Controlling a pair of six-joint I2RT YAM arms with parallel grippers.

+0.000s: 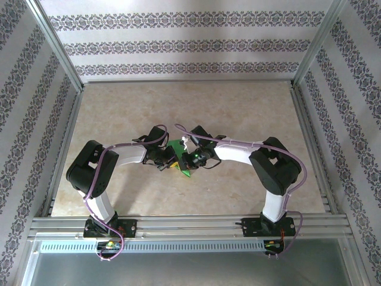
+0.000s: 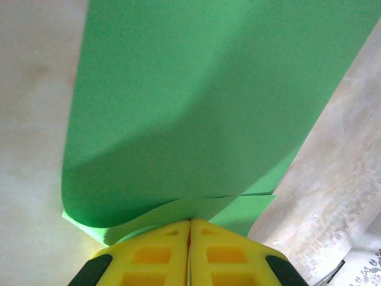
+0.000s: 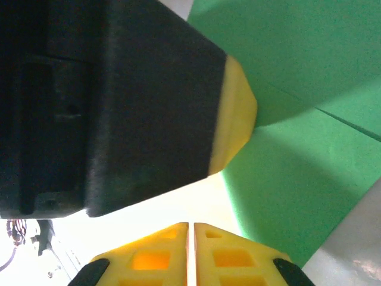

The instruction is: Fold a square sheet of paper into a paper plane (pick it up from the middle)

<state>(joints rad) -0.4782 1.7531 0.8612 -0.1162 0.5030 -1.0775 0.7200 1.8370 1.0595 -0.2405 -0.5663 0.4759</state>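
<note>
We locate the square sheet of paper (image 2: 196,107) at the centre of the mottled beige table (image 1: 238,107): thin, smooth, matte bright green, layered, with its upper layer bowing upward. The left gripper (image 2: 190,225), yellow pads pressed together, pinches the sheet's near edge, and the sheet's long axis runs straight away from those fingertips. The right gripper (image 3: 191,226) is closed pad to pad just beside the sheet.
</note>
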